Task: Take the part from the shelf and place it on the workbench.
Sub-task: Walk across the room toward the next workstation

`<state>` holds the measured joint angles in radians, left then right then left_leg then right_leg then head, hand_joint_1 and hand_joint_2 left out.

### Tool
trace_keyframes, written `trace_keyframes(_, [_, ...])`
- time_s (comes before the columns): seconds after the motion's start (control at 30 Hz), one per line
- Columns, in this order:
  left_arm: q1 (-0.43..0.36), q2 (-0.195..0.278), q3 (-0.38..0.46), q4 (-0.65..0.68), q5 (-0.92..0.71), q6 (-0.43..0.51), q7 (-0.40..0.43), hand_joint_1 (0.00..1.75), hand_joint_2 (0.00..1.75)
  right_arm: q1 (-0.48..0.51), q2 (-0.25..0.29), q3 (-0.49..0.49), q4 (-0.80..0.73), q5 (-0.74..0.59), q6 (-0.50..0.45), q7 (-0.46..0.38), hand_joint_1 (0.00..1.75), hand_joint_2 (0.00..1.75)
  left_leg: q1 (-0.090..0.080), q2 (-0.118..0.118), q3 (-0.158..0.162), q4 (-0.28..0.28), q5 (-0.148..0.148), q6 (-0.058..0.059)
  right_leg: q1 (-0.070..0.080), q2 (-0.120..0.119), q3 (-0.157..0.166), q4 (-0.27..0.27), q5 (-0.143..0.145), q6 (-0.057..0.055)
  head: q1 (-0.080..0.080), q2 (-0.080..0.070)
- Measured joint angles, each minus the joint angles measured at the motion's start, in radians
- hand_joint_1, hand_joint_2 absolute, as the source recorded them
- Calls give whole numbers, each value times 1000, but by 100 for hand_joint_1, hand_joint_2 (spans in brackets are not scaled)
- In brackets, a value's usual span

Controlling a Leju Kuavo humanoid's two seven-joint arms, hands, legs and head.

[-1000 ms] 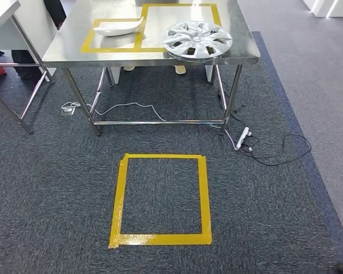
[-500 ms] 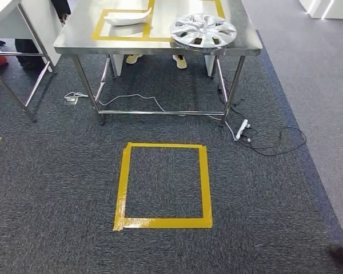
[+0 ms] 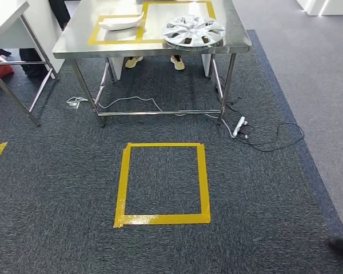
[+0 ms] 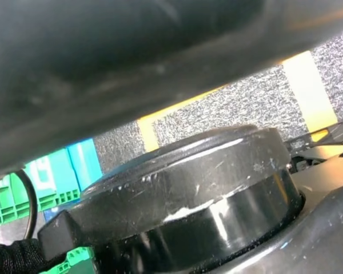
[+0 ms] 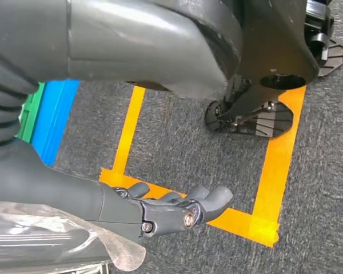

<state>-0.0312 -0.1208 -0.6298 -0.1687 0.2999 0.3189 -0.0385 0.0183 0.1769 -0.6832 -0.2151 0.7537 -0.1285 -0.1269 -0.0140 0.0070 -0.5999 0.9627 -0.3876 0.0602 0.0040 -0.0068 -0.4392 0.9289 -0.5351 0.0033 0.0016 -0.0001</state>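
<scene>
- The workbench (image 3: 75,48) stands on the far side of the room, and a stretch of grey carpet lies between it and the robot.
- Two parts lie on the bench top. A silver wheel cover (image 3: 194,29) is on the right, and a white curved part (image 3: 121,23) is on the left, inside a yellow tape frame.
- I cannot tell which of these, if any, the robot brought from the shelf.
- The right hand (image 5: 174,208) hangs over the carpet. Its fingers are stretched out flat and close side by side, and I see nothing pinched in them.
- A shiny thing under clear wrap (image 5: 53,242) sits right beside that arm. It may be a part being carried, but I cannot tell.
- In the left wrist view things are dark and blurry, so I cannot tell how the left hand is.
- A yellow tape square (image 3: 120,188) on the carpet lies near, in front of the bench. I think the robot should stand there to reach the bench.
- My guess is that if a part is being carried, the walk up and the putting down are left to do.
- Someone's shoes (image 3: 134,60) show under the bench on the far side, and a power strip (image 3: 239,127) with cables lies by the right leg.
</scene>
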Motion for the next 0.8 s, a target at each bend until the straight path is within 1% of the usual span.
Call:
trace_keyframes(0.03, [0, 0, 0, 0, 0, 0, 0, 0, 0, 0, -1, 0, 0, 1, 3, -1, 0, 0, 3, 0, -1, -3, 16, -19, 2, 0, -2, 2, 0, -1, 0, 0])
trace_keyframes(0.07, [0, 0, 0, 0, 0, 0, 0, 0, 0, 0, -1, 0, 1, 2, 5, -1, 0, 0, 5, 0, -2, -4, 19, -36, 3, 0, -4, 4, -1, -3, 0, 0])
trace_keyframes(0.1, [1, 0, 0, 0, 0, 0, 0, 0, 0, 0, -2, 0, 1, 2, 6, -2, 0, 0, 7, 0, -3, -4, 19, -46, 3, 0, -6, 5, -1, -3, 0, 0])
trace_keyframes(0.13, [1, 0, 0, 0, 0, 0, 0, 0, 0, 0, -2, 0, 1, 2, 7, -3, 0, 0, 7, 0, -4, -4, 20, -48, 3, 0, -7, 5, -1, -4, 0, 0])
trace_keyframes(0.17, [1, 0, 0, 0, 0, 0, 0, 0, 0, 0, -2, 0, 2, 3, 7, -5, 0, 0, 7, 0, -5, -4, 20, -45, 3, 0, -7, 5, -1, -4, 0, 0])
trace_keyframes(0.43, [0, 3, 0, 0, 0, -2, 7, 0, 0, -6, 1, 2, 7, 35, -4, -7, 0, 0, 7, 0, -13, 0, 17, -44, 2, 0, -12, 5, -2, -2, 0, 0])
trace_keyframes(0.5, [0, 3, 0, 0, 0, -1, 8, 0, 0, -6, 1, 5, 8, 44, -14, -8, 0, 0, 4, 0, -15, 5, 13, -38, 0, -1, -13, 5, -3, 1, 0, 0])
trace_keyframes(0.57, [0, 4, 0, 0, 0, -1, 9, 0, 0, -7, 1, 8, 8, 53, -24, -8, 0, 0, 2, 0, -17, 13, 7, -30, -2, -1, -12, 6, -5, 8, 0, 0])
trace_keyframes(0.67, [0, 4, 0, 0, 1, 1, 13, 0, 0, -10, 3, 14, 8, 60, -34, -9, 0, 0, 1, -2, -17, 12, 4, -21, -2, -7, -8, 5, -8, 15, 0, 0])
trace_keyframes(0.7, [0, 4, 0, 0, 2, 2, 16, 0, 0, -11, 3, 15, 8, 62, -36, -9, 0, 0, 3, -4, -15, 5, 7, -19, -2, -7, -7, 8, -13, 18, 0, 0])
trace_keyframes(0.73, [-1, 4, 0, 0, 2, 3, 19, 0, 0, -13, 3, 16, 8, 64, -38, -9, 0, 0, 6, -6, -14, -2, 11, -16, -2, -7, -13, 24, -30, 21, 2, 0])
trace_keyframes(0.77, [-1, 3, 0, 0, 2, 4, 21, 0, 0, -14, 3, 16, 9, 65, -40, -9, 0, 0, 10, -9, -13, -9, 15, -14, -3, -4, -27, 60, -58, 25, 5, 0])
trace_keyframes(0.8, [-1, 3, 0, 0, 3, 4, 22, 0, 0, -14, 3, 17, 9, 67, -42, -9, 0, 0, 12, -12, -14, -12, 18, -12, -7, 0, -53, 118, -97, 29, 9, 0])
